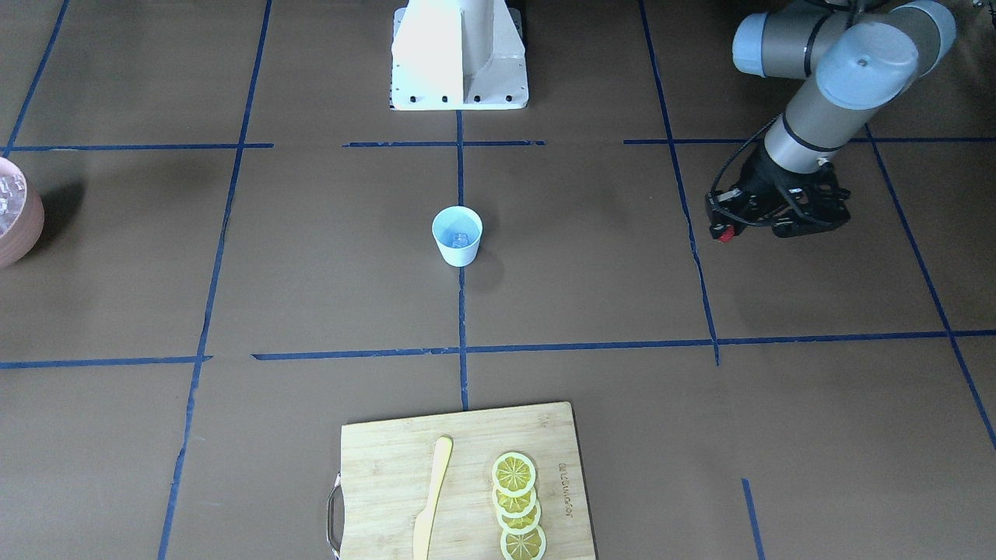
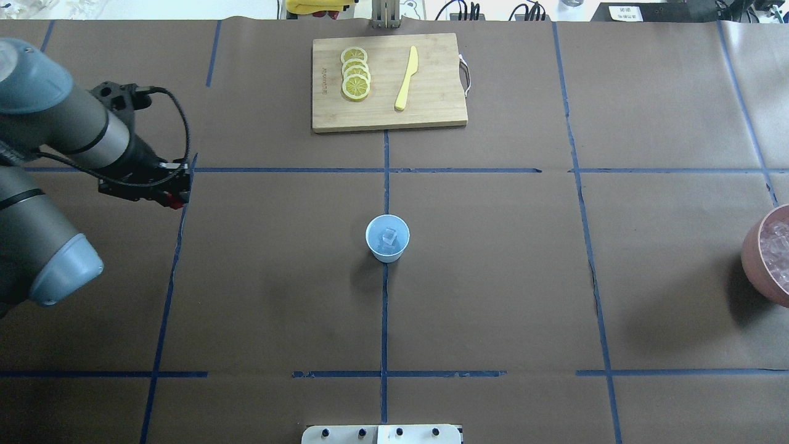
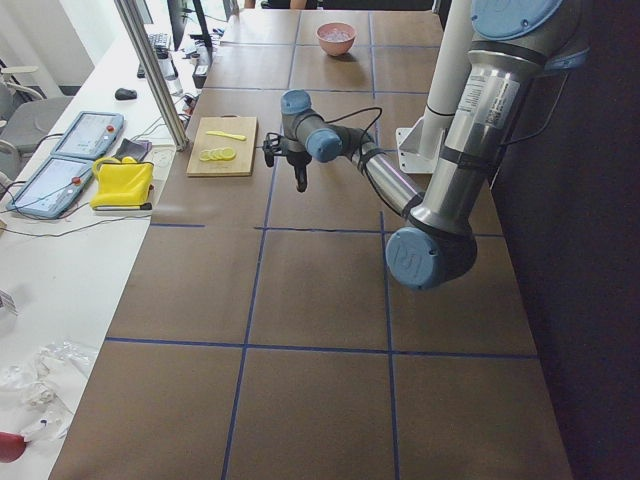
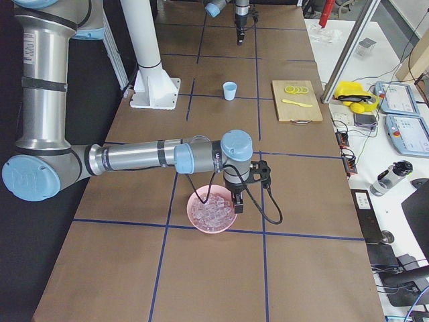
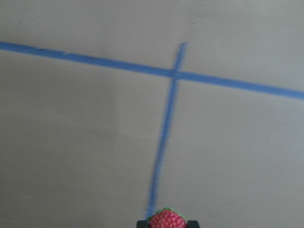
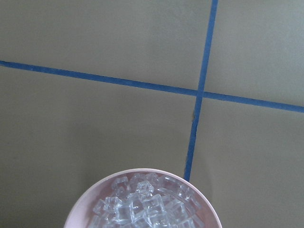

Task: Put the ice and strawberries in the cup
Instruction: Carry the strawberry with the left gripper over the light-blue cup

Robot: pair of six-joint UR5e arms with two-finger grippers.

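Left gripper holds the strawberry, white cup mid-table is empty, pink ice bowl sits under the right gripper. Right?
Not empty: the overhead view shows a clear ice cube in the small white cup. The rest stands: left gripper holds the red strawberry, round pink bowl of ice under the right gripper.

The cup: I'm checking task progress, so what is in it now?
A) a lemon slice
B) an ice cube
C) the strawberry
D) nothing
B: the overhead view shows a clear ice cube inside the cup, while the strawberry is clamped in the left gripper.
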